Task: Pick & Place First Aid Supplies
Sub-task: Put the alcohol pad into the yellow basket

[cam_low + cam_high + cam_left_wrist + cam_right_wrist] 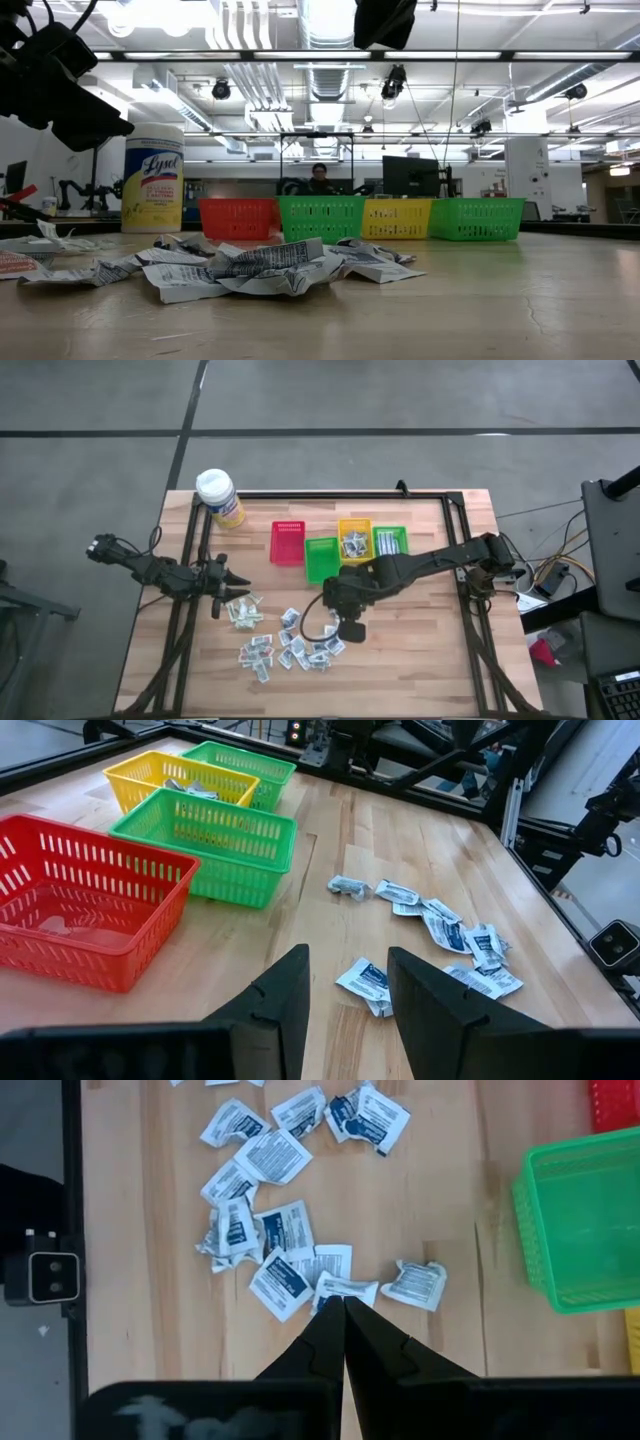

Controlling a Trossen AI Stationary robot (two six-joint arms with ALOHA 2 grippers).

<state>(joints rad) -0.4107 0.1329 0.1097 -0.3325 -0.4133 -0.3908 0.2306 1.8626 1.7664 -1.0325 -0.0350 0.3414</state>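
Observation:
The first aid supplies, small white packets with blue print (290,645), lie scattered flat on the wooden table's near middle, and a smaller cluster (242,612) lies to their left. My right gripper (352,628) hangs shut well above the right edge of the pile. In its wrist view its tips (343,1302) stand over a packet (345,1287) on the table, with nothing between them. My left gripper (348,1010) waits open at the table's left side (228,586), pointing across at the packets (450,925).
A row of small bins stands behind the pile: red (288,542), green (321,558), yellow (354,537) holding several packets, and a second green one (390,540). A yellow wipes canister with a white cap (218,496) stands at the far left corner. A black frame edges the table.

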